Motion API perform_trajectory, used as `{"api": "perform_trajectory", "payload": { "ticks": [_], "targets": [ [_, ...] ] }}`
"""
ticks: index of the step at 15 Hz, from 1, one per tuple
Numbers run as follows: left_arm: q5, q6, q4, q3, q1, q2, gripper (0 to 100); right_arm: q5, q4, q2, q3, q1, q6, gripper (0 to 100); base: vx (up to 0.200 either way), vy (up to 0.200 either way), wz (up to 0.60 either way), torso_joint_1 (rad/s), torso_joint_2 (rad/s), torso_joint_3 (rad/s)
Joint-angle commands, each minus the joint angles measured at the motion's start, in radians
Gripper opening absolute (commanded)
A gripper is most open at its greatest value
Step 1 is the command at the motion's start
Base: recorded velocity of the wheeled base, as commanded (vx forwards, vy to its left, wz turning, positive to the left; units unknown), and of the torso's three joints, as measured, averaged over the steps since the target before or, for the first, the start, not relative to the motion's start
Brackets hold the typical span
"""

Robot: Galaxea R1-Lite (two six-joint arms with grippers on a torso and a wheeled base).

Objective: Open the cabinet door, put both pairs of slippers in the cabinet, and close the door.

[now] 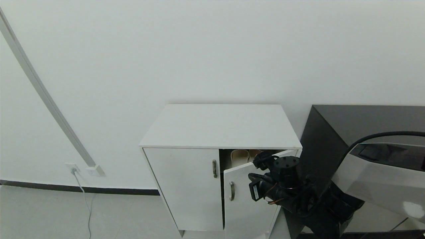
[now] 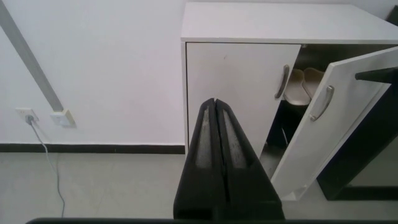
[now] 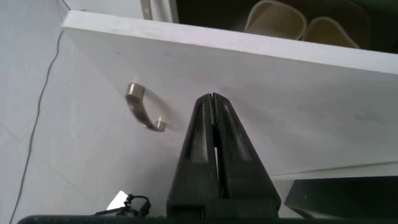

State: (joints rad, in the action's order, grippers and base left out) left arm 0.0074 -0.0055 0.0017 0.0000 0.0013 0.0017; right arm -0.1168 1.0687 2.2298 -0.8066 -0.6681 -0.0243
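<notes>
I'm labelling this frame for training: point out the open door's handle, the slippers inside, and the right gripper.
door handle (image 3: 144, 110), right wrist view, middle of the bar.
slippers (image 3: 277, 18), right wrist view, one slipper's upper.
right gripper (image 3: 215, 99), right wrist view, between the shut fingertips.

A plain white wall (image 1: 212, 49) fills the background. A pale cable trunking (image 1: 43, 93) runs down it on a slant from the upper left and ends at a small white junction box (image 1: 95, 171) low on the wall. Just beside that box sits a white wall socket (image 1: 72, 168) with a plug in it. From the plug a thin grey cable (image 1: 87, 202) hangs down, crosses the black baseboard (image 1: 83, 189) and trails over the light grey floor (image 1: 49, 215). At the right, a black flat-topped furniture unit (image 1: 365, 122) stands against the wall.
</notes>
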Motion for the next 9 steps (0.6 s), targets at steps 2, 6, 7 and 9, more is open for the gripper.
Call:
{"api": "perform_trajectory", "payload": {
  "ticks": [2, 6, 7, 9],
  "targets": [
    [0.000, -0.001, 0.000, 0.000, 0.000, 0.000, 0, 0.000, 0.000, 0.031, -0.028, 0.016, 0.000, 0, 0.000, 0.000, 0.00, 0.000, 0.00, 0.000],
    [0.000, -0.001, 0.000, 0.000, 0.000, 0.000, 0, 0.000, -0.001, 0.048, -0.063, 0.036, -0.003, 0, 0.000, 0.000, 0.00, 0.000, 0.00, 0.000],
    [0.000, -0.001, 0.000, 0.000, 0.000, 0.000, 0, -0.011, -0.001, 0.057, -0.074, 0.036, -0.003, 0, 0.000, 0.000, 0.00, 0.000, 0.00, 0.000],
    [0.000, -0.001, 0.000, 0.000, 0.000, 0.000, 0, -0.037, -0.001, 0.088, -0.109, 0.044, -0.005, 0, 0.000, 0.000, 0.00, 0.000, 0.00, 0.000]
  ]
}}
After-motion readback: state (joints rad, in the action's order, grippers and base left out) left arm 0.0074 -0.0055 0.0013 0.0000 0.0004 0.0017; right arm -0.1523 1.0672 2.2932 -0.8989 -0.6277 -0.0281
